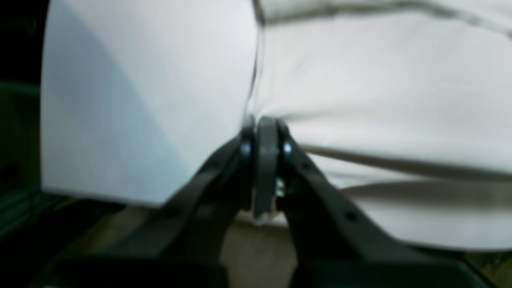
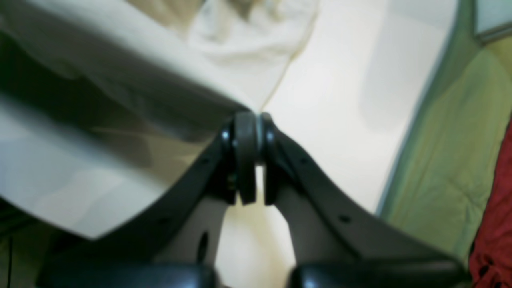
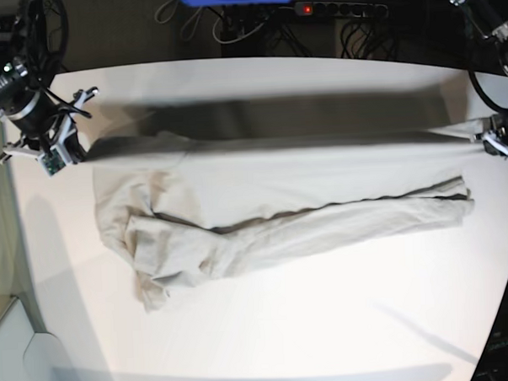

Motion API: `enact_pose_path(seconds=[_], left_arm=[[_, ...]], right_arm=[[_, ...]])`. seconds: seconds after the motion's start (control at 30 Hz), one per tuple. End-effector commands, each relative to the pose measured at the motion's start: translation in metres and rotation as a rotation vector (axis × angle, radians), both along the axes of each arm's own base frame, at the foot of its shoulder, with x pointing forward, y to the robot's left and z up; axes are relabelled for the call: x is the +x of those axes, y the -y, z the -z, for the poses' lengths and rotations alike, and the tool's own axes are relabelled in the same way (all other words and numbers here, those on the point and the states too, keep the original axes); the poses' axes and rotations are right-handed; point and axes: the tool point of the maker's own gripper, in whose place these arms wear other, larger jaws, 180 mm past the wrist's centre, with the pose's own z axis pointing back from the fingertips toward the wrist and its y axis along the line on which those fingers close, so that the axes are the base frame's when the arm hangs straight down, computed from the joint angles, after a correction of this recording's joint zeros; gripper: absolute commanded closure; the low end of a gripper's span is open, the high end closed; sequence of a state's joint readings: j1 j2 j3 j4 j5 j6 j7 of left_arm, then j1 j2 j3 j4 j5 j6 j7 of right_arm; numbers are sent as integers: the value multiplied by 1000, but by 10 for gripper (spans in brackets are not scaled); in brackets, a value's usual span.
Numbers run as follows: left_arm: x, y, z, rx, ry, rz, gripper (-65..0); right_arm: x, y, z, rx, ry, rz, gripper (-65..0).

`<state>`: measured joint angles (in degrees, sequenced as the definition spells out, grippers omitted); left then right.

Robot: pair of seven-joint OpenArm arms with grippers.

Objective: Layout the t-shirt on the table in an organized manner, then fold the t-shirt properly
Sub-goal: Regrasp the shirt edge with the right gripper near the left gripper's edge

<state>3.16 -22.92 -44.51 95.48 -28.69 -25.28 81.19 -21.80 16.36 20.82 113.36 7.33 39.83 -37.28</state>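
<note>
**Two corners gripped, layout unfinished**

Both pincers are clamped on the t-shirt (image 3: 263, 215): the left pincer (image 1: 262, 122) and the right pincer (image 2: 252, 116) each pinch an edge, cloth stretched taut between them across the desk (image 3: 269, 333). The near portion lies bunched and twisted, heaped closer to the right pincer. Spreading is judged partly done; flattening and all folds remain.

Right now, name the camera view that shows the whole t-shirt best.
The base view: it shows the beige t-shirt end to end, stretched across the white table with its lower part bunched. The left wrist view and right wrist view each show only blurred cloth pinched at a tool.
</note>
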Motion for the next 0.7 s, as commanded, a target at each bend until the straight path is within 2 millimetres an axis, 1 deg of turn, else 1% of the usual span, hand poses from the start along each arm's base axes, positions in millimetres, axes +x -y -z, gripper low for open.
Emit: enact_pose_path(seconds=[0.0, 0.07, 0.13, 0.2, 0.27, 0.3, 0.33, 0.43, 0.47, 0.5, 0.57, 0.6, 0.67], left_arm=[[9, -13, -19, 54, 48, -2, -4], [13, -13, -22, 54, 60, -3, -4], [24, -10, -29, 51, 87, 7, -4], [44, 0, -38, 49, 120, 44, -4], [67, 12, -46, 34, 151, 82, -4], [83, 18, -52, 20, 171, 97, -4], [95, 24, -56, 6, 182, 111, -4], [120, 36, -59, -28, 183, 145, -4], [125, 38, -60, -34, 184, 149, -4], [127, 39, -58, -40, 180, 150, -4], [125, 38, -53, -49, 166, 146, -4], [125, 38, -53, -49, 166, 147, -4], [119, 35, -45, -48, 139, 147, -4]], right_arm=[[6, 2, -11, -12, 39, -16, -15], [9, 2, -14, -14, 51, -14, -15], [22, 4, -25, -17, 95, -10, -15], [37, 5, -38, -18, 140, -7, -15], [56, 6, -55, -22, 201, -3, -15], [65, 6, -65, -22, 235, -3, -15], [71, 7, -71, -25, 251, 1, -15], [83, 18, -81, -80, 243, 39, -15], [85, 22, -82, -101, 230, 55, -15], [83, 26, -78, -122, 201, 68, -15], [76, 24, -65, -137, 150, 65, -16], [69, 18, -55, -136, 117, 46, -16], [54, 2, -33, -125, 48, -6, -17]])
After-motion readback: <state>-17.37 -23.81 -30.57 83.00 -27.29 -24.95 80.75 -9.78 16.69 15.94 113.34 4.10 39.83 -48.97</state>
